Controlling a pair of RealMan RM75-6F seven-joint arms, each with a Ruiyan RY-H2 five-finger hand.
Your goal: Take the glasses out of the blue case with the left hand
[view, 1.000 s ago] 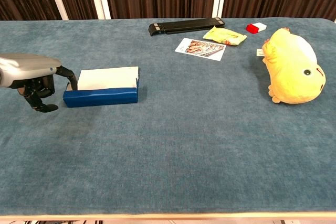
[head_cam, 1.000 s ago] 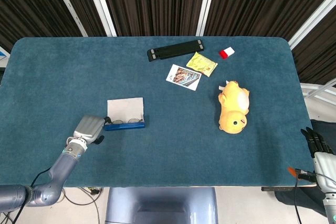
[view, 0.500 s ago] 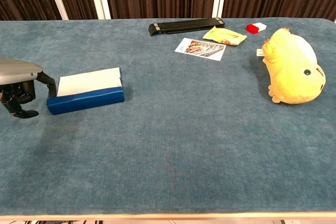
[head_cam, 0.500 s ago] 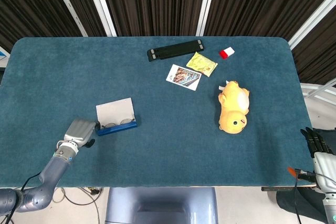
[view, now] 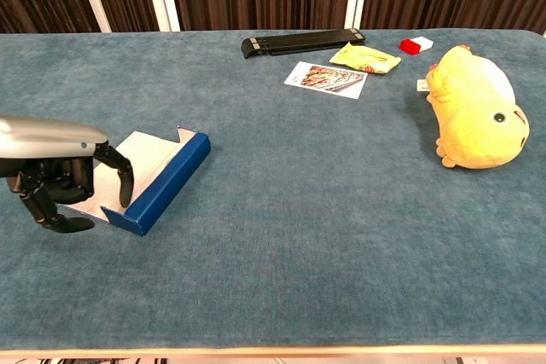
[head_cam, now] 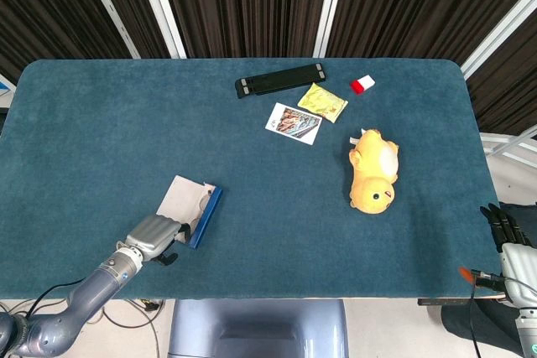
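The blue case (head_cam: pixel 204 216) (view: pixel 160 182) lies open near the table's front left, turned at an angle, with its white inside (head_cam: pixel 182 199) (view: pixel 143 153) facing up. My left hand (head_cam: pixel 154 236) (view: pixel 53 176) is at the case's near end with its fingers curled; one finger (view: pixel 119 178) reaches into the case beside the end wall. I cannot make out the glasses inside the case in either view. My right hand (head_cam: pixel 510 242) hangs off the table's right edge, fingers extended, holding nothing.
A yellow plush toy (head_cam: pixel 374 175) (view: pixel 478 108) lies at the right. At the back are a black bar (head_cam: pixel 279 80) (view: pixel 300 42), a yellow packet (head_cam: pixel 323 101) (view: pixel 365 57), a picture card (head_cam: pixel 294 123) (view: pixel 326 78) and a small red-and-white block (head_cam: pixel 362 84) (view: pixel 415 44).
My left hand has pulled the blue case toward the table's front edge and swung it round, so it now lies diagonally. The right hand has not moved.
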